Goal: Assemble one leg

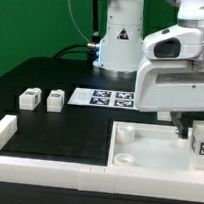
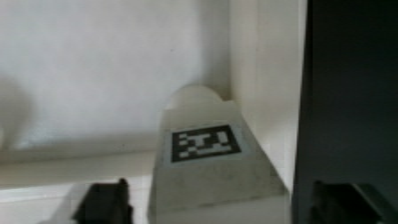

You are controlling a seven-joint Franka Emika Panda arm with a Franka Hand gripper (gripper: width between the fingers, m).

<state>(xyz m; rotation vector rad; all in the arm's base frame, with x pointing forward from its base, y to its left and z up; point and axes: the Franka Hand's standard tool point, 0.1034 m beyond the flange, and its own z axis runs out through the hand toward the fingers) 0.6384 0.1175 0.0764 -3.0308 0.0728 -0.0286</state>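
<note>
Straddling a leg (image 2: 205, 150), the gripper (image 2: 222, 205) stood open, its fingers (image 2: 107, 203) apart on either side, gripping nothing. That leg stood on the white panel (image 1: 146, 146) near the bench's (image 1: 68, 127) front corner at the exterior view's right; two more legs (image 1: 30, 99) sat toward the opposite edge.

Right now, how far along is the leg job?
Done: a leg stands upright on the panel, near its rim. In hand: the gripper straddles it, fingers apart with gaps on both sides; whether the leg is seated in a socket cannot be told. Left: seating it firmly, probably; two spare legs sit untouched on the table.
</note>
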